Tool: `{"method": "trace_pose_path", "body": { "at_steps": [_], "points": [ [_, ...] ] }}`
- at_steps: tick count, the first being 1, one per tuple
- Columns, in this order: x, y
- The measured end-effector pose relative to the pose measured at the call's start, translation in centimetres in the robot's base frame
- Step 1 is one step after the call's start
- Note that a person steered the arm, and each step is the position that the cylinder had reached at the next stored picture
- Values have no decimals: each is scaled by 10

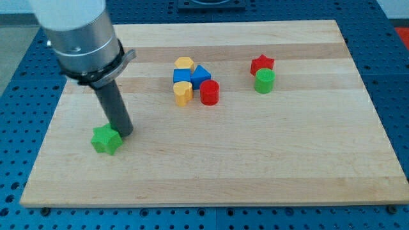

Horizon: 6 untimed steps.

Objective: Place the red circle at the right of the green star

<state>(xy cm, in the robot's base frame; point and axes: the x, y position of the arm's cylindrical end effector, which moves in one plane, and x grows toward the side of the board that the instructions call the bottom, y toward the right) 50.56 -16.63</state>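
The red circle (209,92) stands near the middle of the board, touching a cluster of blocks on its left. The green star (105,140) lies at the view's lower left. My tip (125,133) rests on the board right against the green star's upper right side. The rod rises from there up to the arm's grey body at the view's top left. The red circle is well to the right of and above the star, far from my tip.
A yellow hexagon (185,64), a blue cube (182,76), a blue triangle (200,75) and a yellow heart (183,93) cluster left of the red circle. A red star (262,64) and a green circle (264,81) sit at the upper right. The wooden board (268,160) lies on a blue perforated table.
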Motion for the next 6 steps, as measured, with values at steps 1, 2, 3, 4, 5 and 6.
{"method": "trace_pose_path", "body": {
  "at_steps": [1,2,3,4,5,6],
  "points": [
    [21,-10],
    [34,-18],
    [32,-13],
    [10,24],
    [-8,73],
    [-13,138]
  ]
}}
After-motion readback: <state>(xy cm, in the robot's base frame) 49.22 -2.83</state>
